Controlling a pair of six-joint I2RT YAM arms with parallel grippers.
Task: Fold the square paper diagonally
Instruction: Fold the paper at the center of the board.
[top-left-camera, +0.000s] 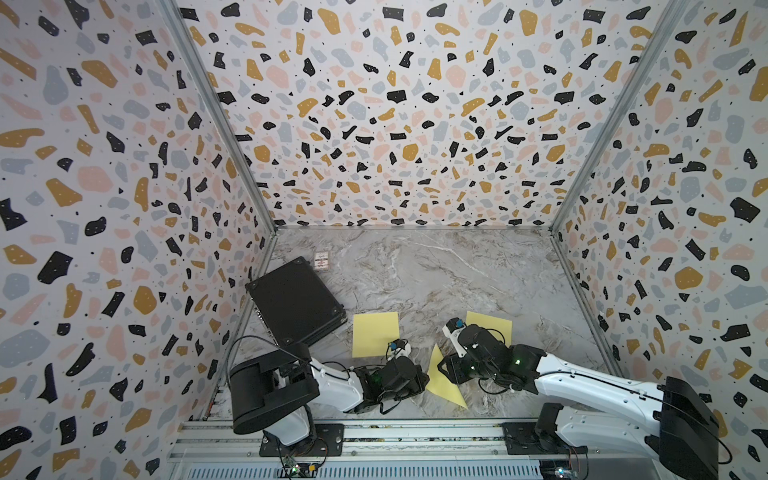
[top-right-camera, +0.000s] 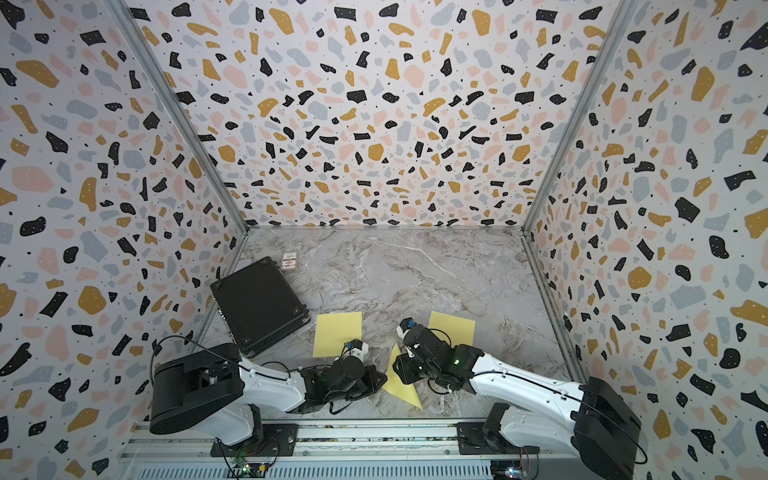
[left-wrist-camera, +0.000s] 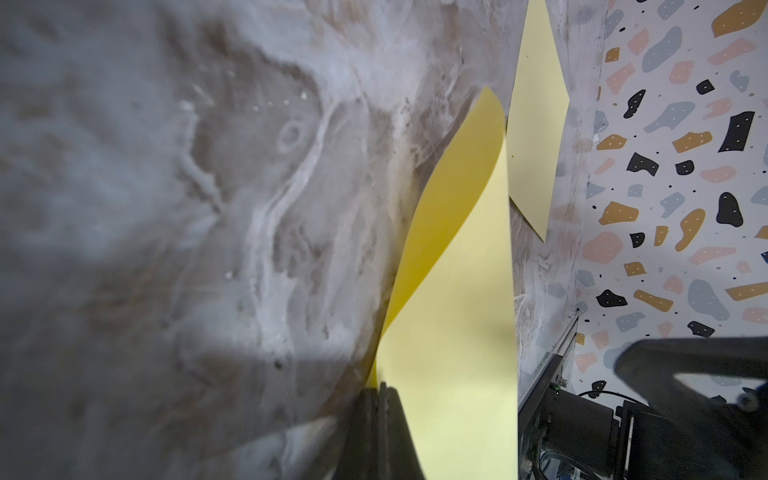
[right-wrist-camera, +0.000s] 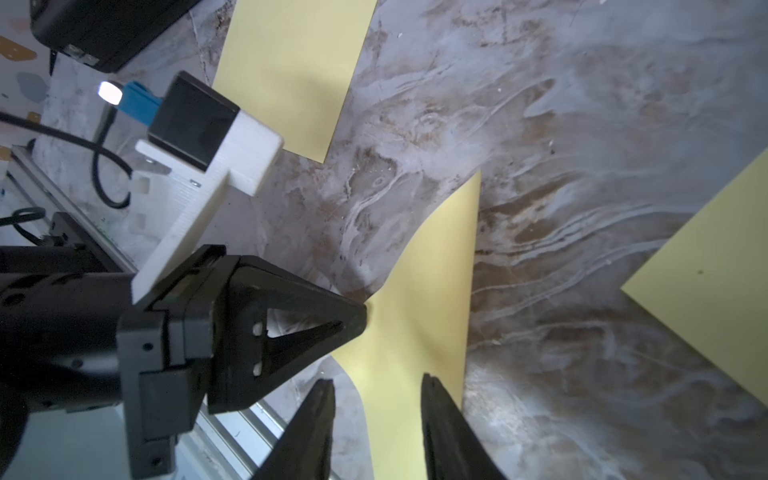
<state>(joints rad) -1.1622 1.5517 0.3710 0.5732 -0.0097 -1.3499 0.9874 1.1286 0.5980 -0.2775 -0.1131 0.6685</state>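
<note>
Right gripper hangs spread astride your yellow paper, left gripper pinching its corner between both arms near the rail, sheet curled over, diagonal crease not yet pressed

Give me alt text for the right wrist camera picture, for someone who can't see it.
The left gripper, shut, pinches the edge of a curling yellow paper above a marbled table, while the right gripper has its jaws apart over the same sheet. Two more yellow sheets lie flat, one near a black case, one opposite.
</note>
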